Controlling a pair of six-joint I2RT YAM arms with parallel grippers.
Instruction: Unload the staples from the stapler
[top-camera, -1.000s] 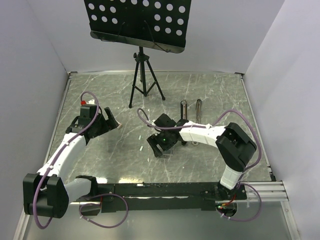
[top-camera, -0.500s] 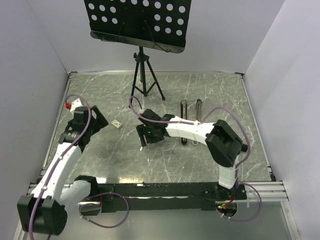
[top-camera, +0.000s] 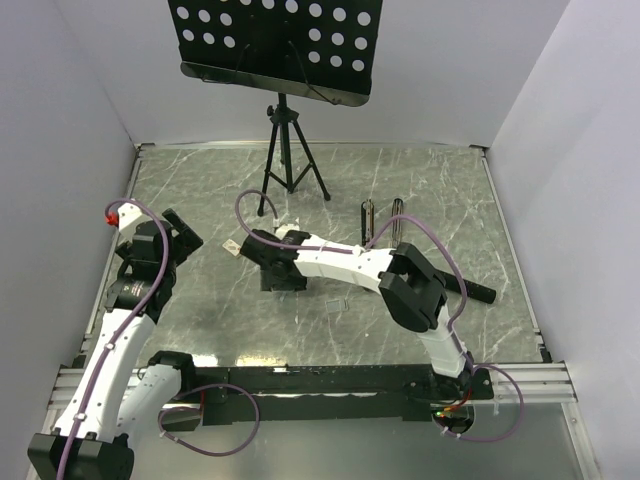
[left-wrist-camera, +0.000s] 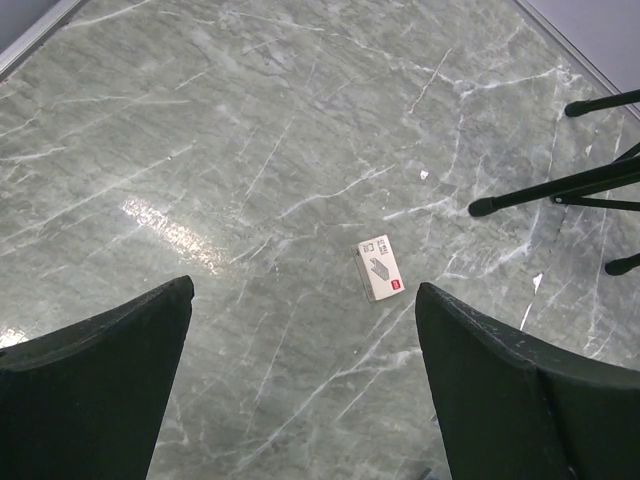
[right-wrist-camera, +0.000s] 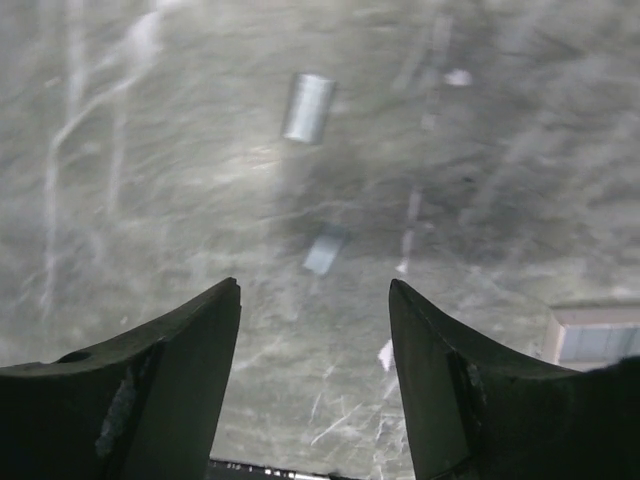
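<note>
While the boxy staples (left-wrist-camera: 380, 268) lie on veined marble (left-wrist-camera: 250, 120), the left gripper (left-wrist-camera: 300, 290) hangs wide. Arm stretched leftward, the right gripper (right-wrist-camera: 315, 290) stands parted, empty.

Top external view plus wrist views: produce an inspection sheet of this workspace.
Surface: grey marbled table, some glare.
Job's things: stapler as two parallel bars, untouched; staples lying flat, apart from it.
Staples: small loose strips on the table.
End effectors: left end effector open, empty; right end effector open, empty.
Cables: purple cables looped along both arms.
Surroundings: music stand on tripod at far edge; white walls.
</note>
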